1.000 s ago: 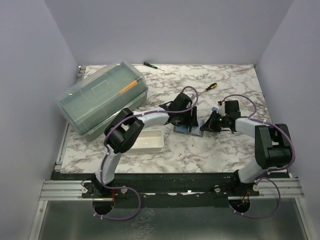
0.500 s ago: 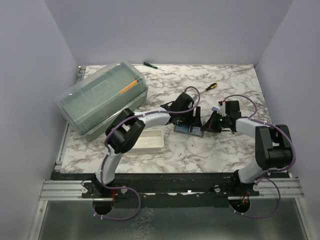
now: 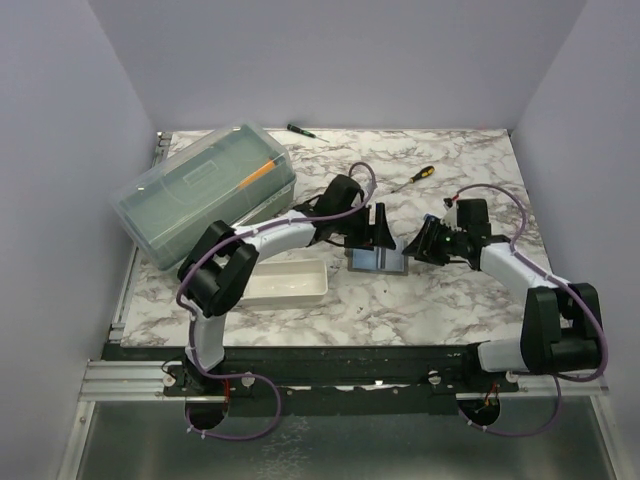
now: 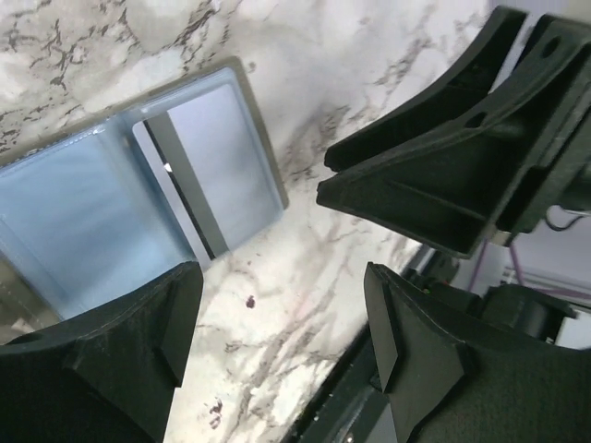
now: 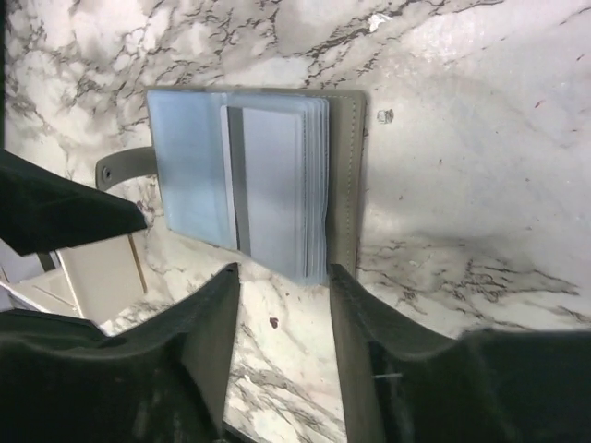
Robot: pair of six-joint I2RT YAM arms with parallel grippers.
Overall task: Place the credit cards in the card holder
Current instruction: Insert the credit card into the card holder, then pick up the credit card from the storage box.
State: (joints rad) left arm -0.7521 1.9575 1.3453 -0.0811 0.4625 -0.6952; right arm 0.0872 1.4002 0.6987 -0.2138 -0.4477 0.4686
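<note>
Marble-patterned table top [image 3: 470,290] fills the middle of the top view, closed in by pale lilac walls. At the upper left of that frame sits a big translucent greenish lidded box [image 3: 200,195]. Just below it, at centre left, lies a white oblong tray [image 3: 290,285].

The left gripper [image 3: 378,225] hangs at the centre of the frame, its jaws spread wide with nothing between them. The right gripper [image 3: 413,247] is just right of centre, pointing toward the left one. Its jaws are parted with the edge of the card holder showing in line with the gap, and it holds nothing.

The card holder [image 3: 378,262] lies flat and opened out at the centre of the top view, just below the left gripper and beside the right one, apart from both. In the right wrist view, a credit card [image 5: 268,185] with a dark stripe rests among its clear leaves; how far it is seated I cannot tell.

An orange-handled screwdriver [image 3: 422,173] lies at upper right of centre, and a green one [image 3: 300,130] lies by the back wall.
</note>
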